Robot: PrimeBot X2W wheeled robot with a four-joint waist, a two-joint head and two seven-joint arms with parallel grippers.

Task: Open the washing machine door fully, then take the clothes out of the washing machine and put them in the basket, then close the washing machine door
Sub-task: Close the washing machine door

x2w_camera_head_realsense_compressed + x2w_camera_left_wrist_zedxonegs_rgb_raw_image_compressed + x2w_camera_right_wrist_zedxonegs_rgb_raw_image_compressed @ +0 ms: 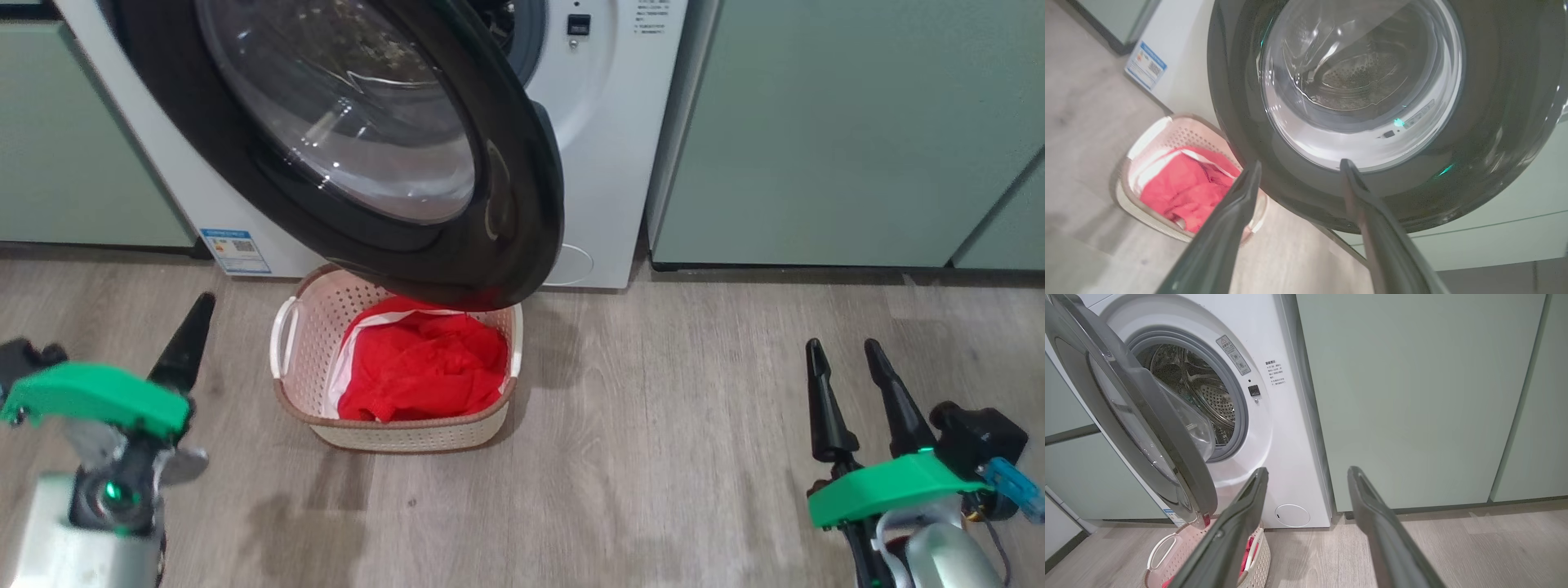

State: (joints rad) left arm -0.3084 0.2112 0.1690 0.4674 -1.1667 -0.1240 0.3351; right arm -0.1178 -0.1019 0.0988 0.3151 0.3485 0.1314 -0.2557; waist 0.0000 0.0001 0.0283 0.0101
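Pale green cabinets (816, 122) stand on either side of the washing machine (608, 163), and a grey wood-look floor (653, 425) runs from them toward me. The washing machine is white and sits at the far centre, its steel drum (1208, 396) uncovered. The washing machine door (506, 204), a black ring round a bulging glass bowl, hangs from the left side. It stands swung out toward me at an angle, neither shut against the front nor folded right back. Its lower edge hangs over the far end of the basket (302, 359), which sits on the floor just in front of the machine. The clothes (424, 367) lie in the basket, a red heap with a white strip along its left side.

My left pincer (1300, 163) is at the near left, well apart from the basket. Its two fingers are spread wide with nothing between them, pointing toward the door. My right pincer (842, 345) is at the near right over bare floor, its fingers likewise parted and holding nothing, pointing toward the machine and the cabinet beside it. A blue sticker (235, 251) sits low on the machine's left, and a small round hatch (1292, 515) low on its right.
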